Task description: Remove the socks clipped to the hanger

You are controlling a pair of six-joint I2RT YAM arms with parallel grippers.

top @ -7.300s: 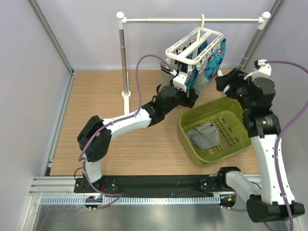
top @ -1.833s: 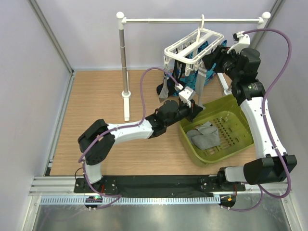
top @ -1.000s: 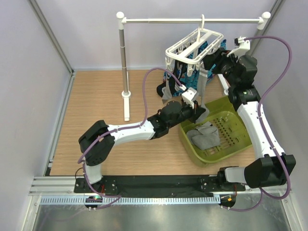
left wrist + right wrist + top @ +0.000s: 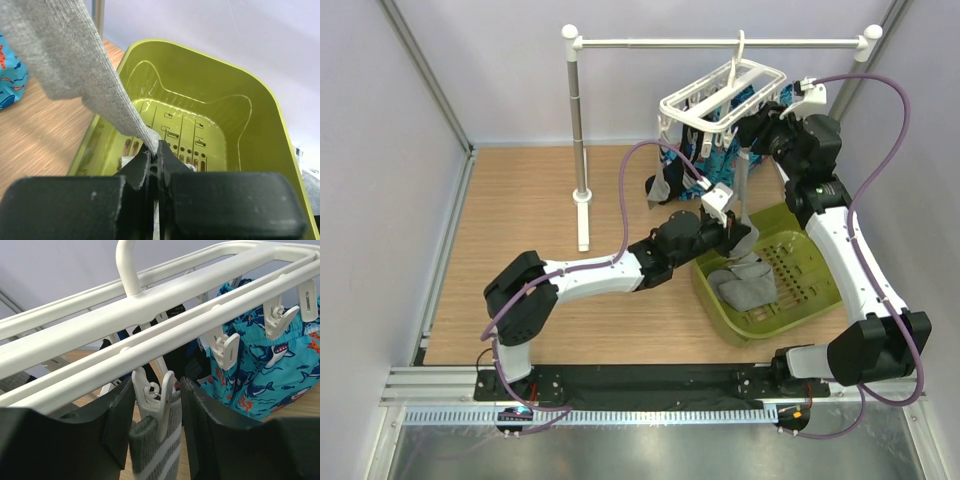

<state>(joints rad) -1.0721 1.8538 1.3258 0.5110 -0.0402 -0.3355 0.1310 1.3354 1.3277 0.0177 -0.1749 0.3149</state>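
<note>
Grey sock: the grey sock (image 4: 742, 195) is hanging right of the centre in the top view. It is running from the hanger (image 4: 720, 97) down toward the basket (image 4: 760, 338). Its cuff with white bands is sitting in a clip peg (image 4: 156, 402).
Hanger: it is hanging by its hook on the rail (image 4: 660, 43) at the top of the frame. It is also carrying black socks (image 4: 172, 360), the blue cloth (image 4: 260, 375) and a second grey sock (image 4: 663, 185) at its left side.
Socks in basket: a grey pile (image 4: 745, 285) is lying inside the basket.
Left gripper: the left gripper (image 4: 154, 150) is pressing its fingers together on the lower end of the grey sock, just over the back left side of the basket.
Left arm: it is reaching from the lower left toward the centre, well above the table (image 4: 520, 220).
Right gripper: the right gripper (image 4: 157, 412) is standing spread, with one finger on each side of the clip peg. A thin gap is showing on the picture's right side.
Right arm: it is rising along the right edge and bending left at the top toward the hanger.
Hard to see: in the top view the wrist is hiding the right fingertips. The sock's tip is disappearing between the left fingers. The right wrist view is cutting off the hanger at both sides.
</note>
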